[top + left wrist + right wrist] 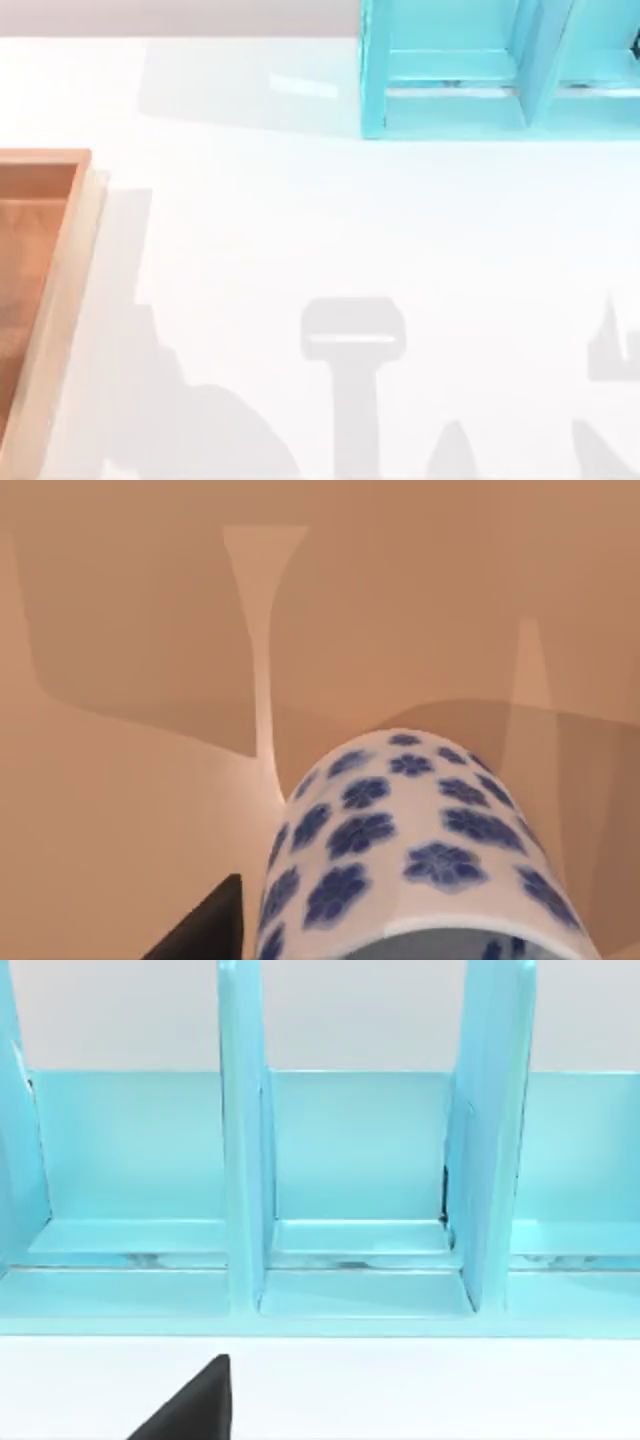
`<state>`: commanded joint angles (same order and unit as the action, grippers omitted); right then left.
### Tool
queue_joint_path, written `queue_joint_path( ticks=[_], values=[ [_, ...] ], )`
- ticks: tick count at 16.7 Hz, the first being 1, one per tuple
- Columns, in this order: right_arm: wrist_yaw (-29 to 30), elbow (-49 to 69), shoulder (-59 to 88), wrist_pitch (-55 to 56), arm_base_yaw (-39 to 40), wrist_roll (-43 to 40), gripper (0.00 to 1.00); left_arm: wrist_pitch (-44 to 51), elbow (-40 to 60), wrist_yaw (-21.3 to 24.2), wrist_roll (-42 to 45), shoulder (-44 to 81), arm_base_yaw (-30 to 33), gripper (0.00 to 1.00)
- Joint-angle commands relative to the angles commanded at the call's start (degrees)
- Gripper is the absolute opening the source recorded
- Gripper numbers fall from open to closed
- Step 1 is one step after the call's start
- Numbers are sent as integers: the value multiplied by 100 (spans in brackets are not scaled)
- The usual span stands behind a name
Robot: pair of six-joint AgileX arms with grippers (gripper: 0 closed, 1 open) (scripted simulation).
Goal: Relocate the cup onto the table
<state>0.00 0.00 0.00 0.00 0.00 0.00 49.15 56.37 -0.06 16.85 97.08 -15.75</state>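
Over smooth wooden tray (130,780), cylindrical floral cup (410,850)

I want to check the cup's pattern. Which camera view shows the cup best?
The left wrist view: the cup sits close up over the orange-brown tray, its blue flowers plain. The top and right wrist views give nothing of it.

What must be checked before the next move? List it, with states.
1. Cup right before left gripper: ok.
2. Grip on cup: cannot tell.
3. Cup away from tray: not ok, wood lies all around behind it.
4. Bare table beside tray for setting down: ok.
5. Right gripper out of the way, facing shelf: ok.
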Motion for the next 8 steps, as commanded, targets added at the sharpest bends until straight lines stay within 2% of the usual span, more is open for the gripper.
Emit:
queue_joint_path(
  ticks=[8],
  values=[
    [0,0,0,0,0,0,100,0,0,0,0,0,0,25]
  ],
)
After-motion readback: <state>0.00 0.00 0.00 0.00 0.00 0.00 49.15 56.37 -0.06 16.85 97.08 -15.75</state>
